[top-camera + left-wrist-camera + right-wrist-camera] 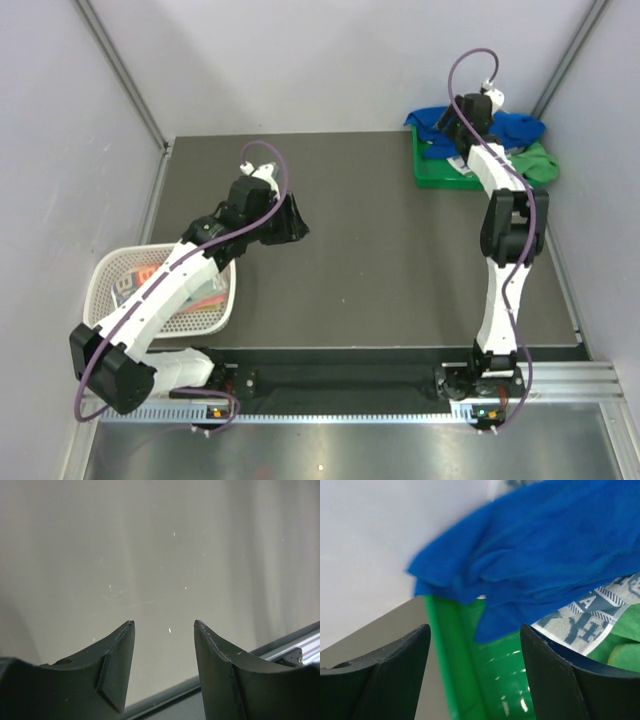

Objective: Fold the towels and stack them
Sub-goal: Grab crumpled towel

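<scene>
Towels (520, 132) are piled in a green tray (436, 178), right under and ahead of the right gripper (475, 630). Its fingers are spread wide with nothing pinched between them. It hangs low over the tray's left side, and the wrist view shows no contact with cloth.

The blue towel (545, 555) is on top of the pile, crumpled. It lies ahead of the fingertips and spreads off to the gripper's right. One edge drapes over the tray rim.

The lettered towel (592, 612) is grey-white with dark block letters. It peeks out from under the blue one, just past the right finger (570, 680). The green towel (622, 652) is further to the gripper's right, at the lettered one's lower edge. How many more towels sit underneath, can't tell.

The tray's left wall runs through the gap between the two fingers. The left finger (385, 675) is outside the tray, over the table (400, 260).

The left gripper (164, 625) is well apart from the towels, toward the table's other side. Its fingers are spread and hold nothing. Its wrist view shows only table surface ahead, with a metal rail (295, 650) at its lower right.

A white basket (105, 275) sits behind the left gripper, beside the left arm (170, 280). Something orange and grey lies inside it, partly hidden by the arm, can't tell what.
</scene>
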You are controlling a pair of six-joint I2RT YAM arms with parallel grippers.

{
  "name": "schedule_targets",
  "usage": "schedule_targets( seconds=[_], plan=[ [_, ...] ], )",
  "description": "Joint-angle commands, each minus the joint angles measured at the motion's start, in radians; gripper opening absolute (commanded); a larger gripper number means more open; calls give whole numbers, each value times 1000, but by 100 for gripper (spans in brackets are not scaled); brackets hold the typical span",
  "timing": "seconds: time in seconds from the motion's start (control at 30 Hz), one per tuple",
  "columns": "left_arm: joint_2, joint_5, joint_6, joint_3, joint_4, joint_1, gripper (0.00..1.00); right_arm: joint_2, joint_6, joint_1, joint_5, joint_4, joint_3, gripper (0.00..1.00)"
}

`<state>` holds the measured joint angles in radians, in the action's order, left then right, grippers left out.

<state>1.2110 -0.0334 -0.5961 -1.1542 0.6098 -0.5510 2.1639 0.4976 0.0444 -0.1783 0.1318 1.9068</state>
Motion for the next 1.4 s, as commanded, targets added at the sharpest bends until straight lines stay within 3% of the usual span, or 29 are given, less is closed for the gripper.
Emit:
schedule_targets(
  seconds=[0.0, 0.13, 0.43, 0.57, 0.77, 0.8, 1.0, 1.17, 1.37],
  plan=[
    [19, 1, 48, 22, -103, 2, 56, 120, 64, -35, 53, -7, 145, 72],
    [54, -3, 48, 57, -133, 2, 56, 207, 176, -121, 80, -118, 147, 71],
    [99, 9, 58, 85, -160, 3, 56, 283, 254, -150, 63, -258, 126, 70],
    [124, 10, 59, 83, -165, 5, 56, 320, 283, -159, 71, -294, 133, 65],
    [157, 4, 62, 80, -176, 10, 55, 379, 297, -164, 83, -294, 193, 46],
    [162, 4, 64, 80, -177, 11, 55, 385, 298, -164, 86, -293, 201, 38],
    [157, 6, 59, 83, -176, 19, 55, 350, 298, -166, 100, -313, 161, 15],
    [139, 0, 56, 80, -173, 19, 55, 237, 296, -167, 114, -288, 95, 14],
    [99, 12, 51, 71, -157, 23, 55, 108, 243, -169, 145, -227, 61, 0]
  ],
)
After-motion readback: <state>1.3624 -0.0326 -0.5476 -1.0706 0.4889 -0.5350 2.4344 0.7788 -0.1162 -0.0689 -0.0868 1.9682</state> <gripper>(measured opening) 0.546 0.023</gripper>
